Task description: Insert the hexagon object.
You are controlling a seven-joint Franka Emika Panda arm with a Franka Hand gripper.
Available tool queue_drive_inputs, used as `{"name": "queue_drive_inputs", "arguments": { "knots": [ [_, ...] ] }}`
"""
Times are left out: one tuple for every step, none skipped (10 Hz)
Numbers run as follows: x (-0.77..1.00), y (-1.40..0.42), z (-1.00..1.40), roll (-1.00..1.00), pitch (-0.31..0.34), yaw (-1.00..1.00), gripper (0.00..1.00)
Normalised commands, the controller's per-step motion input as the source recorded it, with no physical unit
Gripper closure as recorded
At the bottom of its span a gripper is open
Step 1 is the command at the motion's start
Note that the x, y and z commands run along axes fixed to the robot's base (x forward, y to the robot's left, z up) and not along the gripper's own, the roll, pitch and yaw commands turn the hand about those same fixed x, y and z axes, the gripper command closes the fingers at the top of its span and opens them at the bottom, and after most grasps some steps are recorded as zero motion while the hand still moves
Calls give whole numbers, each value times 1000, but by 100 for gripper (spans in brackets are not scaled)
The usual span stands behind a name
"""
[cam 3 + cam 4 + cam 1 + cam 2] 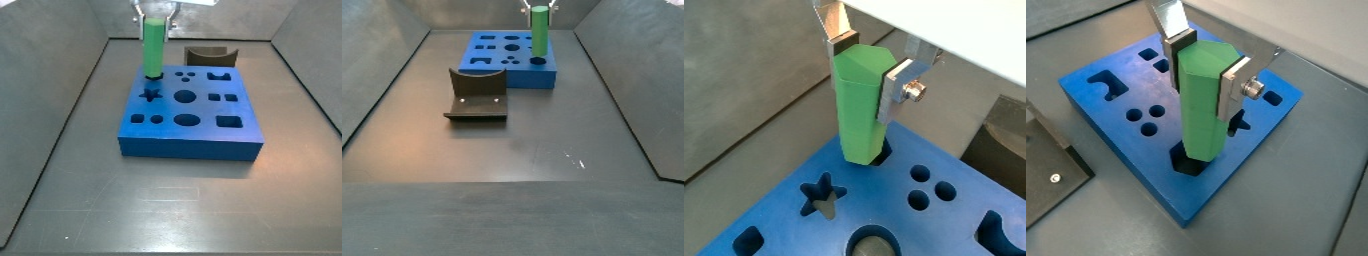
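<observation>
The hexagon object (pixel 859 105) is a bright green prism, upright, with its lower end just above a dark hole at a corner of the blue block (pixel 938 225). It shows in both wrist views (pixel 1200 105) and both side views (pixel 154 48) (pixel 539 35). My gripper (pixel 867 62) is shut on the rod's upper end, one silver finger (pixel 839 25) on each side; it also shows in a wrist view (pixel 1205 58). The blue block (pixel 187 135) has several shaped holes: star, circles, squares.
The fixture (pixel 476 97), a dark L-shaped bracket, stands on the floor beside the block and shows at a wrist view's edge (pixel 1046 170). A dark grey curved piece (pixel 210 54) lies behind the block. Grey walls (pixel 60 90) enclose the floor.
</observation>
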Motion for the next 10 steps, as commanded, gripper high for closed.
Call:
{"name": "queue_drive_inputs", "arguments": {
  "knots": [
    [-97, 80, -234, 103, -251, -263, 100],
    [-71, 51, -406, 230, -186, -226, 100],
    [0, 34, -460, 129, -217, -194, 100],
    [0, 94, -346, 81, -146, -117, 100],
    [0, 120, -274, 36, -64, -69, 100],
    [20, 180, -263, 19, -34, -46, 100],
    [0, 223, -283, 6, -83, 0, 100],
    [0, 189, -357, 7, -114, 0, 100],
    [89, 29, -577, 0, -209, -91, 100],
    [3, 0, -614, 0, -280, -71, 100]
  ]
}}
